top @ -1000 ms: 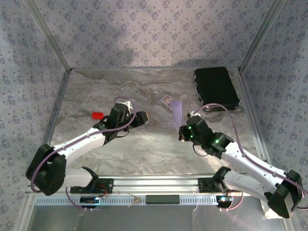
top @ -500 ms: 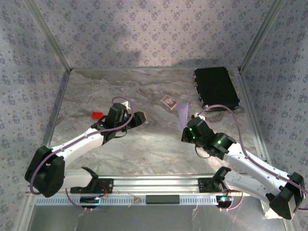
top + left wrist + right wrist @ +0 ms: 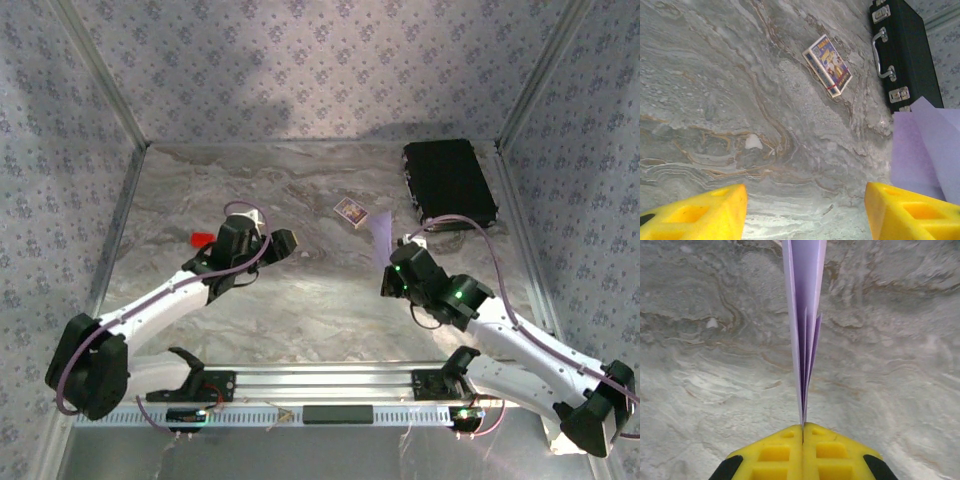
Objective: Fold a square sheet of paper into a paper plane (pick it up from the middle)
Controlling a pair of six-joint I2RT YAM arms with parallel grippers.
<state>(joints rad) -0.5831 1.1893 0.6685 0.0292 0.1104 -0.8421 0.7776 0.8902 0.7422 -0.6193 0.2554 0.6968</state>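
Observation:
The pale lilac sheet of paper (image 3: 804,315) is folded into a slim shape of several layers, like a paper plane. It stands on edge above the table, pinched at its lower end by my right gripper (image 3: 803,429), which is shut on it. From above, the paper (image 3: 380,232) rises from the right gripper (image 3: 393,262) at centre right. The same paper (image 3: 925,150) shows at the right edge of the left wrist view. My left gripper (image 3: 805,200) is open over bare table with nothing between its fingers, well left of the paper (image 3: 288,243).
A small patterned card (image 3: 350,211) lies on the marble table just beyond the paper. A black case (image 3: 450,183) sits at the back right and a small red block (image 3: 203,239) at the left. Patterned walls enclose the table.
My right gripper has carried the folded paper a little to the right. The left gripper has drifted slightly left, still open.

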